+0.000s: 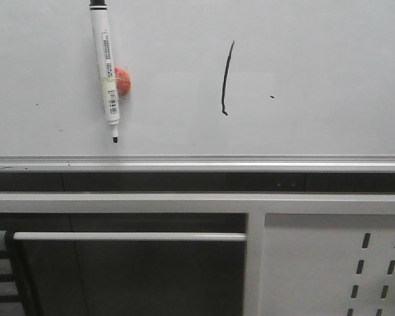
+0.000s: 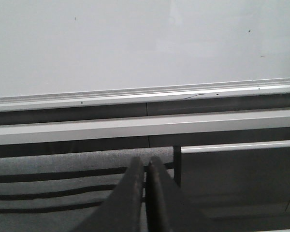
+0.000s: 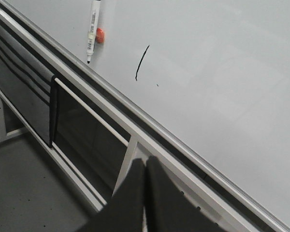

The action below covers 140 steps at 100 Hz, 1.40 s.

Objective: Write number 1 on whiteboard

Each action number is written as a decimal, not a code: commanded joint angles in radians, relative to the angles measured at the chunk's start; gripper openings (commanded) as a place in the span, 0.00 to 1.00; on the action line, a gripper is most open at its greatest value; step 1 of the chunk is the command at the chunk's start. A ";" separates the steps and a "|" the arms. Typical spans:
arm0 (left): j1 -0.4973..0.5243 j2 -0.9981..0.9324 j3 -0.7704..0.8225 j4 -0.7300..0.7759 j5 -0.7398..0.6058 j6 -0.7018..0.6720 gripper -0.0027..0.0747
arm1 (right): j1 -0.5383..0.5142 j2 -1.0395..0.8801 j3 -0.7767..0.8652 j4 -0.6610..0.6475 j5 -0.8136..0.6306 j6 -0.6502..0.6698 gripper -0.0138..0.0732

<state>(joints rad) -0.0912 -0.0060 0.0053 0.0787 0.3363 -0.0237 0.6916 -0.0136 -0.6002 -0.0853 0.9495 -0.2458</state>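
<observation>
Since the number 1 point(image 1: 227, 79) already stands on the whiteboard point(image 1: 316, 59), you likely have only to keep both arms clear. Both sets of fingers, left point(image 2: 146, 166) and right point(image 3: 145, 166), are pressed together, holding nothing, well short of the stroke. The marker point(image 1: 107, 69) lies uncapped beside an orange magnet point(image 1: 123, 81); avoid nudging it.

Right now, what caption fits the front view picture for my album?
A black number 1 drawn on the whiteboard, uncapped marker lying to its left.
</observation>
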 commanded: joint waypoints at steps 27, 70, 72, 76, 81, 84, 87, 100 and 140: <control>0.003 -0.024 0.023 -0.011 -0.050 0.002 0.01 | -0.054 0.005 0.354 -0.009 -0.699 0.029 0.09; 0.003 -0.024 0.023 -0.011 -0.050 0.002 0.01 | -0.065 0.007 0.641 0.085 -0.895 0.064 0.09; 0.003 -0.024 0.023 -0.011 -0.050 0.002 0.01 | -0.067 0.007 0.641 0.079 -0.893 0.064 0.09; 0.003 -0.024 0.023 -0.011 -0.050 0.002 0.01 | -0.069 0.007 0.641 0.076 -0.887 0.064 0.09; 0.003 -0.024 0.023 -0.011 -0.050 0.002 0.01 | -0.082 0.007 0.641 0.073 -0.874 0.064 0.09; 0.003 -0.024 0.023 -0.011 -0.050 0.002 0.01 | -0.090 0.007 0.641 0.073 -0.865 0.064 0.09; 0.003 -0.024 0.023 -0.011 -0.050 0.002 0.01 | -0.105 0.007 0.641 0.071 -0.856 0.064 0.09; 0.003 -0.024 0.023 -0.011 -0.050 0.002 0.01 | -0.182 0.007 0.641 0.073 -0.812 0.064 0.09; 0.003 -0.024 0.023 -0.011 -0.050 0.002 0.01 | -0.518 0.007 0.641 0.161 -0.738 0.064 0.09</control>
<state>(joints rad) -0.0912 -0.0060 0.0053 0.0787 0.3363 -0.0237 0.2349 -0.0136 0.0135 0.0363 0.2455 -0.1837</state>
